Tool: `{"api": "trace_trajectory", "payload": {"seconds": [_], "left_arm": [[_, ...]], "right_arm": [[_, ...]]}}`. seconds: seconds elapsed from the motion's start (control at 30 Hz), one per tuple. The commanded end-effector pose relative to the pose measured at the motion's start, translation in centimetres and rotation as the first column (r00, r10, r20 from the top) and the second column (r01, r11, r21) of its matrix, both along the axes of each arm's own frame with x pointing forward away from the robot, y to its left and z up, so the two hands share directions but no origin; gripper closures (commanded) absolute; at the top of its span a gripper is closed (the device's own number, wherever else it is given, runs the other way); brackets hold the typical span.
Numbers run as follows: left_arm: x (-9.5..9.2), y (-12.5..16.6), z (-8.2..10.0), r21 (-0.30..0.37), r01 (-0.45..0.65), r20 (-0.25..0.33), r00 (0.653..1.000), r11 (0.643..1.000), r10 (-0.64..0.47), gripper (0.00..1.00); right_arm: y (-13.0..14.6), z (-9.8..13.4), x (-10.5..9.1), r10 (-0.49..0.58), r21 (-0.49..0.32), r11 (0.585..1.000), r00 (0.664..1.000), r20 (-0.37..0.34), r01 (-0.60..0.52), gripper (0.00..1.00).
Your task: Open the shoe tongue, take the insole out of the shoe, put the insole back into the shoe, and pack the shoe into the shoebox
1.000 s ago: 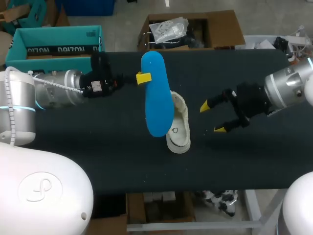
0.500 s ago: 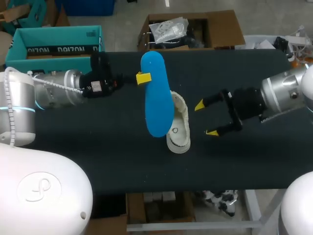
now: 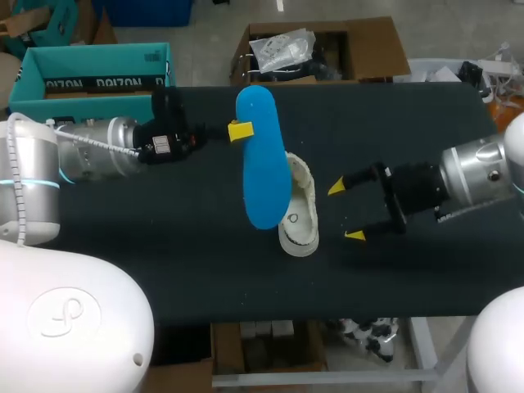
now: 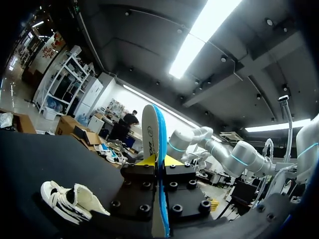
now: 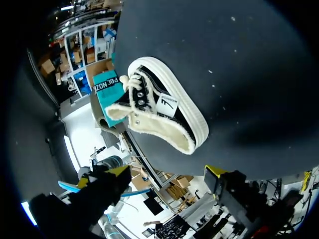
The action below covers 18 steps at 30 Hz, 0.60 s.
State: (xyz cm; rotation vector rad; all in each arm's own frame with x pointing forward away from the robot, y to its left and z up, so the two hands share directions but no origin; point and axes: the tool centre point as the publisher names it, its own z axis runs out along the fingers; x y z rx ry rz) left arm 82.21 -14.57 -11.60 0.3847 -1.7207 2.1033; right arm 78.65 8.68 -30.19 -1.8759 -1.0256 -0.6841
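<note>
Two jobs: our left gripper (image 3: 240, 130), clenched on the insole (image 3: 262, 172), should feed it into the shoe (image 3: 303, 209); our released right gripper (image 3: 345, 211), at three o'clock, braces it.

Your right fingers (image 3: 336, 187) have slid in toward the shoe (image 3: 301, 214), which now lies just ahead of their tips. They have also shifted sideways over the bench (image 3: 205, 270), toward its front edge.

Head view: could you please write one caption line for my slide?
Left hand holds the blue insole over the shoe; the open right hand is beside the shoe, on a dark table.
</note>
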Motion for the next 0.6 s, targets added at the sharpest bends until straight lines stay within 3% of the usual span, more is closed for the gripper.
{"api": "trace_trajectory", "payload": {"seconds": [0.03, 0.1, 0.13, 0.27, 0.37, 0.6], "left_arm": [[-0.1, -0.1, 0.0, 0.002, -0.004, -0.002, 1.0, 1.0, 0.004, 1.0], [-0.1, -0.1, 0.0, 0.002, -0.004, -0.002, 1.0, 1.0, 0.004, 1.0], [-0.4, -0.4, 0.2, 0.012, 0.014, 0.054, 0.998, 1.0, -0.014, 1.0], [-0.9, -1.3, 0.8, 0.034, 0.014, 0.16, 0.987, 0.999, -0.02, 1.0], [-1.2, -1.6, 1.1, 0.029, 0.009, 0.243, 0.97, 1.0, -0.016, 1.0], [-2.0, -2.5, 0.8, 0.014, 0.037, 0.379, 0.924, 0.999, -0.039, 1.0]], "right_arm": [[-0.1, 0.0, -0.1, -0.001, 0.001, 1.0, 1.0, 0.001, 0.001, 0.0], [0.3, 0.5, 0.3, -0.006, 0.007, 1.0, 1.0, 0.014, 0.006, 0.0], [0.4, 0.6, 0.4, -0.018, 0.02, 1.0, 1.0, 0.012, 0.018, 0.0], [1.0, 0.6, 0.7, -0.033, 0.025, 0.999, 0.999, -0.031, 0.033, 0.0], [1.3, 0.5, 0.8, -0.046, 0.026, 0.998, 0.993, -0.107, 0.049, 0.0], [2.3, 0.3, 0.9, -0.1, -0.005, 0.994, 0.929, -0.355, 0.105, 0.0]]}}
